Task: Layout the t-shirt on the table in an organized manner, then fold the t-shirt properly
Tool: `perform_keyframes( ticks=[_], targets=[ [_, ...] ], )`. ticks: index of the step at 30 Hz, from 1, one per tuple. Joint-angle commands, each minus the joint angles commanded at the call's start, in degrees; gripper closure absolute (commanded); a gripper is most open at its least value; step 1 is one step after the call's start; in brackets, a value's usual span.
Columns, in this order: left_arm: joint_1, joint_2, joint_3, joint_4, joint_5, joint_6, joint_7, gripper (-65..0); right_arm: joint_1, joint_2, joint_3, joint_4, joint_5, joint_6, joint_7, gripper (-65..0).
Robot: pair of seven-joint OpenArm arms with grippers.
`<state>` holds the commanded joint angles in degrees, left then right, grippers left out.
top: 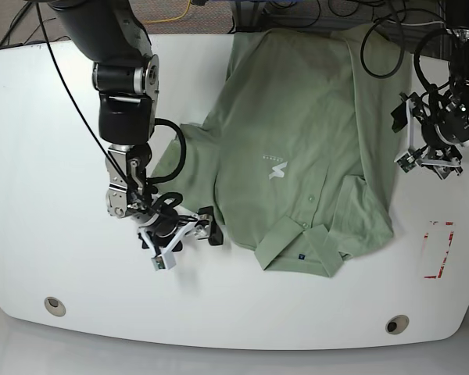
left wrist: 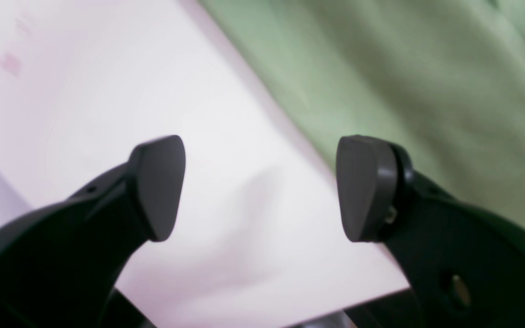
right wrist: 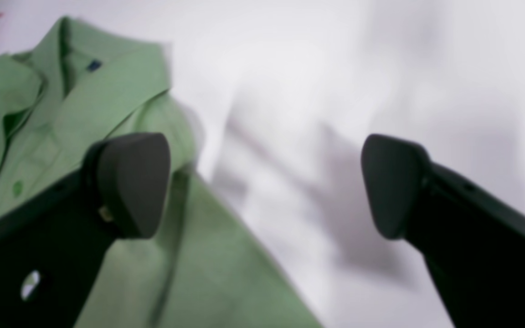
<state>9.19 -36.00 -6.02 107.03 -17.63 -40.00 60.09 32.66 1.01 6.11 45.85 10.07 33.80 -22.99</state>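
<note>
Both grippers read wide open for you, nothing between the pads. Right gripper (right wrist: 265,187) hovers over bare table (top: 47,156) just beside the t-shirt (top: 305,148), near the collar (right wrist: 107,86); in the base view it sits at the shirt's left sleeve edge, near side of the table. Left gripper (left wrist: 260,189) is at the right, one pad (left wrist: 365,187) over the green fabric edge, the other over white tabletop; contact can't be told. T-shirt lies face up mid-table, collar toward the near edge, hem at the far edge. White chest logo (top: 275,166) carries small lettering, unreadable. Dark neck tag (right wrist: 94,65) is blurred. Red tape rectangle (top: 438,250) sits right of the collar.
</note>
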Motion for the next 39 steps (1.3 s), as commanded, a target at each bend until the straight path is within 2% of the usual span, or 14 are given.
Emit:
perform_keyframes(
  ticks=[5,6,15,22,27,30,31,32,36,39],
  targets=[
    [0.26,0.26,-0.09,0.00,-0.09,0.00,0.00,-48.5,-0.26,-0.62,-5.71,-0.35,0.53,-0.35,0.00,-65.0],
    [0.26,1.23,-0.18,0.00,-0.09,0.00,0.00,-48.5,-0.35,-1.32,-6.07,-0.35,0.53,-0.35,0.00,-65.0],
    [3.60,4.22,-6.95,0.70,-0.09,0.00,0.00,-48.5,-1.23,-3.60,-6.15,-0.35,0.09,-0.35,0.00,-65.0],
    [6.77,5.89,-7.47,2.55,-0.18,0.00,0.00,-48.5,-1.41,-4.04,-6.15,-0.44,0.00,-0.35,0.18,-65.0],
    [8.70,10.64,-8.53,2.81,-0.18,0.00,0.00,-48.5,-2.20,-4.13,-6.15,-0.44,0.00,-0.44,1.23,-64.2],
    [10.20,13.98,-11.96,2.81,-0.18,0.00,0.00,-48.5,-2.73,-4.13,-6.15,-0.44,0.00,-0.44,1.23,-50.7],
    [10.81,16.44,-14.51,2.81,-0.18,0.00,0.00,-48.5,-2.90,-4.22,-6.15,-0.44,0.00,-0.44,1.23,-40.6],
    [11.08,17.41,-15.56,2.81,-0.18,0.00,0.00,-48.5,-2.90,-4.22,-6.15,-0.44,0.00,-0.44,1.23,-36.5],
    [13.36,21.54,-20.92,2.81,0.09,0.00,0.00,-48.5,-4.13,-4.31,-6.15,-0.44,0.00,-0.44,1.23,-11.6],
    [16.00,21.98,-22.33,2.81,-0.09,0.00,0.00,-48.5,-4.84,-4.31,-6.24,-0.44,0.00,-0.44,1.23,-4.3]
  ],
)
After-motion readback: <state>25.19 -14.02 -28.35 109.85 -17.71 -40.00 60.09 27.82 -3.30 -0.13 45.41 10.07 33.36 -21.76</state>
